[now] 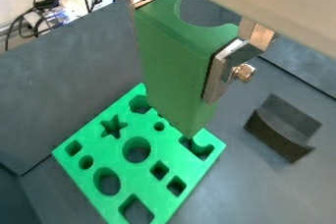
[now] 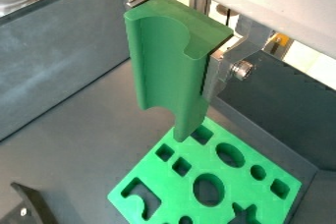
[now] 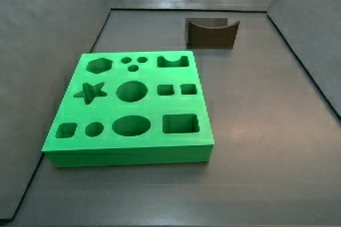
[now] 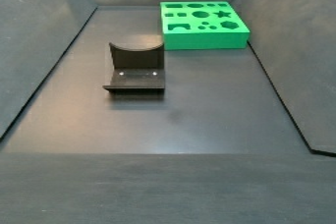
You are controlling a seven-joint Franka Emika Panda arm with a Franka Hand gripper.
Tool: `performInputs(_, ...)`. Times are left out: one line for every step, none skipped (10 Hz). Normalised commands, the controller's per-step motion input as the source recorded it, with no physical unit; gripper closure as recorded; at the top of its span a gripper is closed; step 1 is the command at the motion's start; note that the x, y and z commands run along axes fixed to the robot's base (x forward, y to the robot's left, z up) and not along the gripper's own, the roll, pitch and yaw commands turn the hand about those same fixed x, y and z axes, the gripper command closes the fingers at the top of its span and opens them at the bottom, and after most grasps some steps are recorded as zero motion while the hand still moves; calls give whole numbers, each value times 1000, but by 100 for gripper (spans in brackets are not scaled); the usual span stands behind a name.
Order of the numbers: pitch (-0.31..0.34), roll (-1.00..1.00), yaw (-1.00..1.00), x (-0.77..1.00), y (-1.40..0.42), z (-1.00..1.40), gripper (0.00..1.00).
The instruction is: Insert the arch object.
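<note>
My gripper [image 1: 184, 46] is shut on the arch object [image 1: 171, 71], a tall green bar with a rounded U-shaped channel down one side, and holds it upright. Two silver fingers press its sides. It also shows in a wrist view [image 2: 164, 61] between the gripper's [image 2: 175, 51] plates. Its lower end shows over the far part of the flat green board [image 1: 98, 149] with shaped holes, also seen in a wrist view [image 2: 178, 174]. I cannot tell whether it touches. The board [image 3: 147, 109] has an arch-shaped hole [image 3: 170, 62]. Both side views miss the gripper.
The dark fixture [image 4: 136, 68] stands on the grey floor apart from the board [image 4: 203, 38], also in a side view [image 3: 212, 32] and a wrist view [image 1: 285, 130]. Dark walls slope up around the floor.
</note>
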Motion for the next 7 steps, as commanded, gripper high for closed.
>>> performInputs(0, 0, 0, 17, 429, -1000, 100)
performInputs(0, 0, 23, 60, 431, -1000, 100)
performInputs(0, 0, 6, 46, 429, -1000, 100)
performInputs(0, 10, 0, 23, 317, -1000, 100)
performInputs(-10, 71, 11, 0, 297, -1000, 100)
performInputs(-13, 86, 14, 0, 166, -1000, 100)
performInputs(-10, 107, 11, 0, 114, -1000, 100)
